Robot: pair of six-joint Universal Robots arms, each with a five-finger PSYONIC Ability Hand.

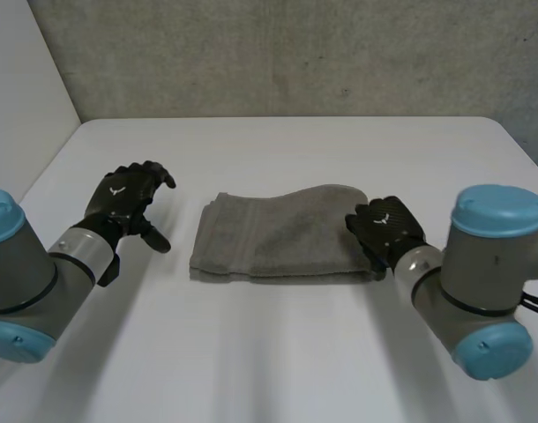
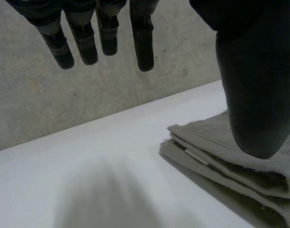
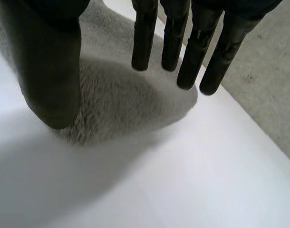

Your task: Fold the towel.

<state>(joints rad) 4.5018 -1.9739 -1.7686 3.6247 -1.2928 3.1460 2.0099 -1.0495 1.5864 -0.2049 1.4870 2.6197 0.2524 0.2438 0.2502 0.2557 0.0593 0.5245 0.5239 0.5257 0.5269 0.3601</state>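
Grey terry towel (image 1: 278, 233) (image 2: 230, 156) (image 3: 116, 95), folded in layers, lay flat on white table (image 1: 278, 352), about midway between its left and right edges. Right hand (image 1: 385, 227) (image 3: 52, 71) stood over the towel's right end, fingers straight, gripping nothing. Left hand (image 1: 128, 203) (image 2: 254, 95) hung beside the towel's left end, clear of it, fingers relaxed. The 2 hands were well apart.

**A robot test bench in a lab-like room**

From my end this reads as a robotics lab cell, not a lived-in room. A plain white table (image 1: 278, 352) stands against a rough grey wall (image 1: 295, 53) that looks like concrete. A white panel (image 1: 22, 88) closes off one side. The left arm (image 1: 31, 282) and right arm (image 1: 481, 273) reach in over the tabletop, where a grey towel (image 1: 278, 233) lies between them.
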